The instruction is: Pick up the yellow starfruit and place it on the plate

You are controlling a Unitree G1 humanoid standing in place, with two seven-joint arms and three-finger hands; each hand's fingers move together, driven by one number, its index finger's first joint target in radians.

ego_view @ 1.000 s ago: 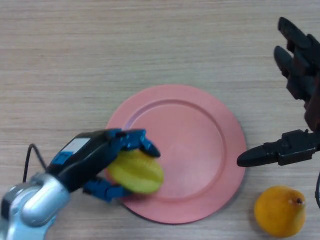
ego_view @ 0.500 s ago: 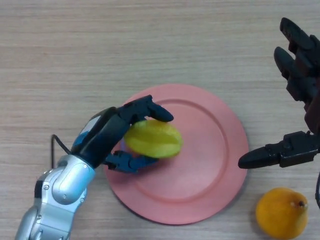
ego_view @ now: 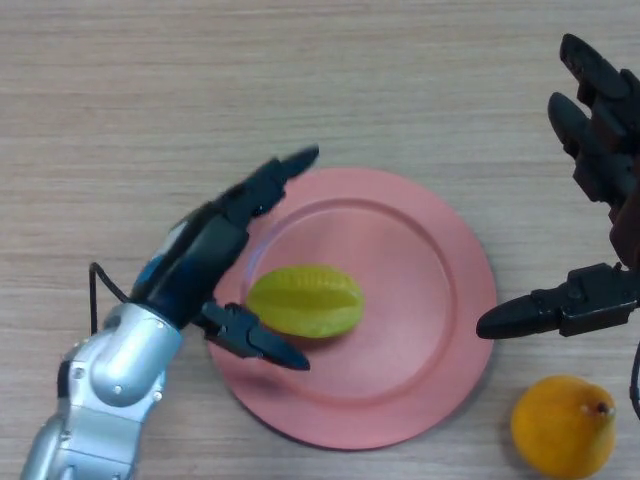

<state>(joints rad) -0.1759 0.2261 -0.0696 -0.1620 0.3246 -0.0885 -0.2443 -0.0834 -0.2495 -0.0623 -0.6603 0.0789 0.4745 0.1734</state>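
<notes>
Starfruit (ego_view: pixel 305 301) seen resting on the pink plate (ego_view: pixel 420 260), left of centre.
Left hand (ego_view: pixel 205 260) is spread wide around it, fingers (ego_view: pixel 275 178) straight, nothing pinched. Right hand (ego_view: pixel 600 150) is held open at the worktop (ego_view: pixel 150 90) edge, idle; an orange fruit (ego_view: pixel 562 424) lies near the plate.

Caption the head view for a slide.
Left hand open beside the starfruit lying on the pink plate; right hand idle.
</notes>
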